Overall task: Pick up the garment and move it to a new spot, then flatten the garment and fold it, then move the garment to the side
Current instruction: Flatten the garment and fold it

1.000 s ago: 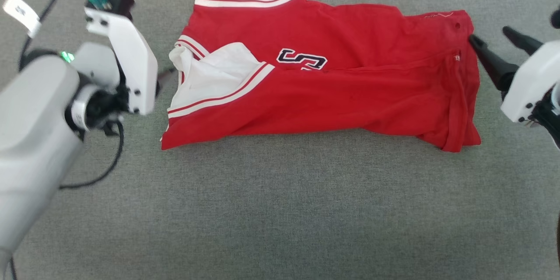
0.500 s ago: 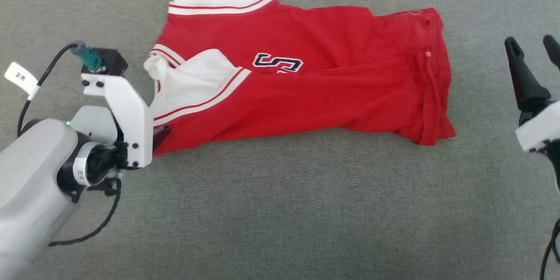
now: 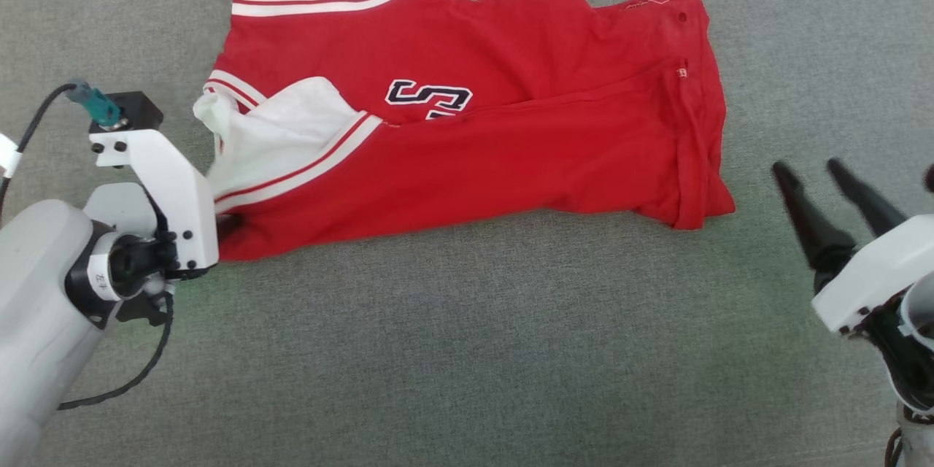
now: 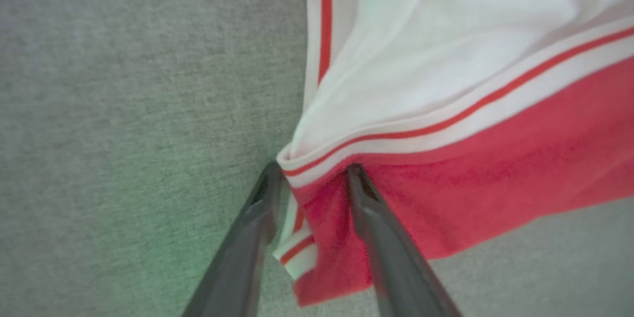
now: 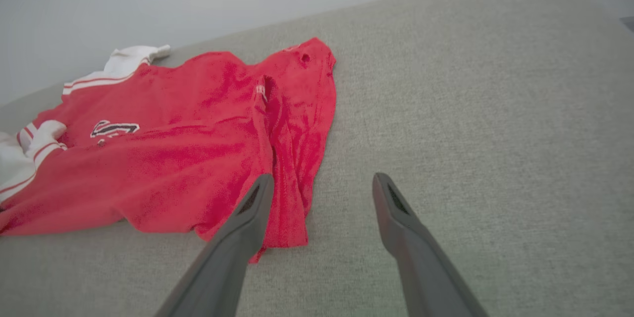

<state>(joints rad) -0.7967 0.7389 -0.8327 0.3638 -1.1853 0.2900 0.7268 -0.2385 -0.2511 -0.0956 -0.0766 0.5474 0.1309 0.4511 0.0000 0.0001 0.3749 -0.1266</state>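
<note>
Left tool (image 4: 312, 174) part-open astride garment (image 4: 495, 168) corner; right tool (image 5: 319, 181) wide, apart.

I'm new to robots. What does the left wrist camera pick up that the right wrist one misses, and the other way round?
Left wrist view: a close-up of the open left gripper straddling the garment's striped corner. Right wrist view: the open right gripper over the grey surface beside the hem, plus the chest lettering and a pale wall. Both: the red garment lying on that grey surface.
</note>
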